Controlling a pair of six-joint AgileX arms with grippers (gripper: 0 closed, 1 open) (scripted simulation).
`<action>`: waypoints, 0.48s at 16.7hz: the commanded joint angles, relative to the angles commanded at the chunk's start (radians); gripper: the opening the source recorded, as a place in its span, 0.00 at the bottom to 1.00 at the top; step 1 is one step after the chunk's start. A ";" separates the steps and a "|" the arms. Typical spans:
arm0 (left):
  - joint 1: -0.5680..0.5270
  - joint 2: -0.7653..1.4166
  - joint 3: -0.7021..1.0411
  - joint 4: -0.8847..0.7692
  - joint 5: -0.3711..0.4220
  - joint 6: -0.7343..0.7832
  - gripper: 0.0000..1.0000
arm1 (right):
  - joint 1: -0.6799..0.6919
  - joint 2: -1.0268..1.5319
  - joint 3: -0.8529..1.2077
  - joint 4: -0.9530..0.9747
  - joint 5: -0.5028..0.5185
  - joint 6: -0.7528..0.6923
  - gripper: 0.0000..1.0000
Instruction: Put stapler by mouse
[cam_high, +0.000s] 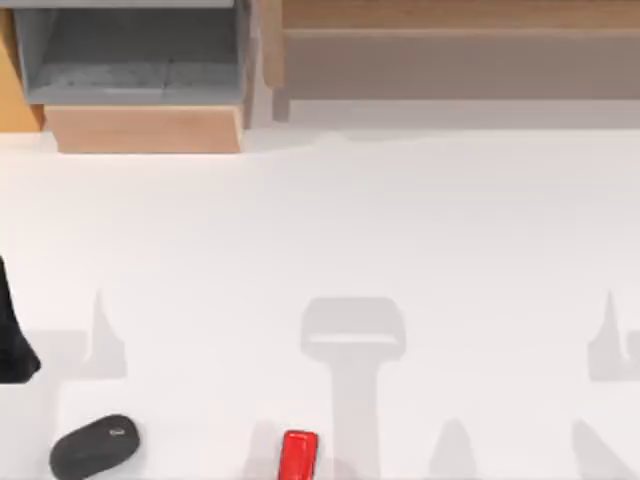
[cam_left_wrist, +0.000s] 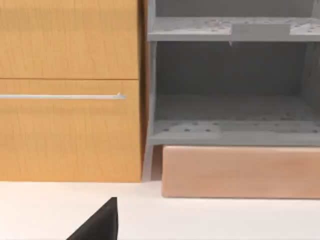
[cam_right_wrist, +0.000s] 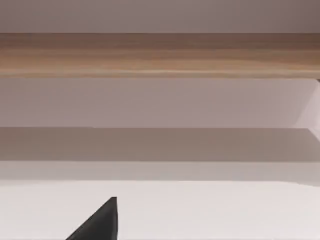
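Two things lay on the white table (cam_high: 330, 220) near its 6 o'clock edge in the top view: the red stapler (cam_high: 297, 456) and the dark mouse (cam_high: 94, 446). The stapler sat just left of the middle of that edge, its long axis running toward 12 o'clock, its lower end cut off by the border of the view. The mouse rested toward 8 o'clock from the table's centre, tilted with its lighter-marked end pointing to about 2 o'clock. The two stood apart, bare table between them, the stapler at roughly 3 o'clock from the mouse.

At the 9 o'clock edge of the top view a dark part of the left arm (cam_high: 12, 340) reached in, above the mouse at about 11 o'clock from it and well apart from the stapler. How the left fingers stood I could not tell; the left wrist view gave just a black wedge of one fingertip (cam_left_wrist: 100, 225) over the table, facing a wooden cabinet (cam_left_wrist: 70, 90) with a thin metal handle (cam_left_wrist: 62, 96) and a grey open shelf unit (cam_left_wrist: 232, 90) on a tan base.

A like black wedge of fingertip (cam_right_wrist: 100, 225) stood in the right wrist view, before a long wooden shelf (cam_right_wrist: 160, 55); I could not tell how those fingers stood either. Neither stapler nor mouse lay near either fingertip in the wrist views.
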 joint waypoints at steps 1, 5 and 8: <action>0.000 0.000 0.000 0.000 0.000 0.000 1.00 | 0.000 0.000 0.000 0.000 0.000 0.000 1.00; -0.050 0.064 0.053 -0.046 0.001 -0.042 1.00 | 0.000 0.000 0.000 0.000 0.000 0.000 1.00; -0.156 0.223 0.170 -0.146 0.001 -0.135 1.00 | 0.000 0.000 0.000 0.000 0.000 0.000 1.00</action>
